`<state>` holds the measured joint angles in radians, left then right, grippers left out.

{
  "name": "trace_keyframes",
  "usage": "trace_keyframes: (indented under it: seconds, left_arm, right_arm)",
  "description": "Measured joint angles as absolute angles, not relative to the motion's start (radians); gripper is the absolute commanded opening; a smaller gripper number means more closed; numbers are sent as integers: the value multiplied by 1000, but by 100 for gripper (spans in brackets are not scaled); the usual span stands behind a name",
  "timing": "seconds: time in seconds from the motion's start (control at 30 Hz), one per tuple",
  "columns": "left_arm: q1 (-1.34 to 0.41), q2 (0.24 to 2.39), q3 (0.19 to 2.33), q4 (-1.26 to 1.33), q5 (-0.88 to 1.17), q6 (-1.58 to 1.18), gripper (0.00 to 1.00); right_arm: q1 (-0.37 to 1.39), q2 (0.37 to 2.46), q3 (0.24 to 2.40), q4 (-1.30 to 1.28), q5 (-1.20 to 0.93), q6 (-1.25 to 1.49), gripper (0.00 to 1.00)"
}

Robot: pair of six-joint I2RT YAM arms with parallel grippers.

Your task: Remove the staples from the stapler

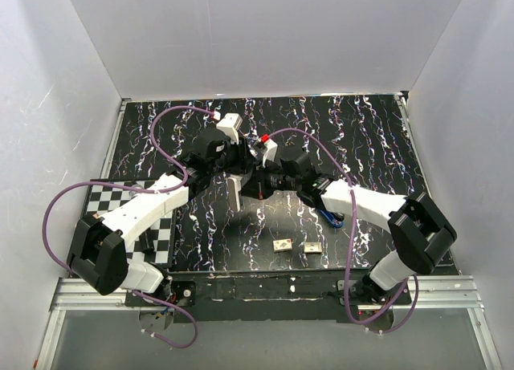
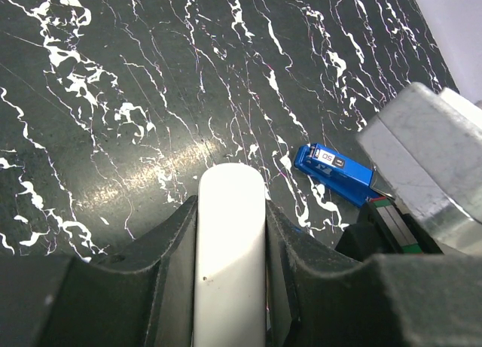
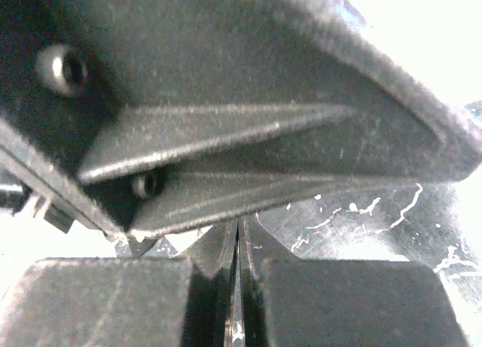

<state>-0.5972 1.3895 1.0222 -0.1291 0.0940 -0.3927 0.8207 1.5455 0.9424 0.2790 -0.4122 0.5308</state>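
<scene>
Clamping white stapler [image 2: 230,287] in part-closed left gripper [image 2: 230,211], pinching right gripper [image 3: 238,245] fully shut beside it, apparently extracting staples; next requiring steady, straight outward pull.

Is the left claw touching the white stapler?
Touching. The left wrist view shows the left claw squeezing the white stapler from both sides.
</scene>
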Motion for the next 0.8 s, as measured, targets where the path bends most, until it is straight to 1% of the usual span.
trace_keyframes:
  seconds: [0.07,0.2,0.3,0.5,0.8]
  left_arm:
    - [-597,1390,1023,-130,94,-393,0]
    - [-597,1390,1030,-133,95,-390,0]
    - [-597,1390,1030,-135,97,-385,0]
    - [-596,1362,1030,-157,115,-376,0]
    - [-596,1282,1029,-174,151,-357,0]
  right_arm:
    - [824,1532,937,264,-391,523,15]
    - [830,1456,906,216,-333,497,23]
    - [836,1392,891,175,-289,469,26]
    - [841,1305,876,72,-178,394,32]
    - [841,1206,867,-76,-10,335,33]
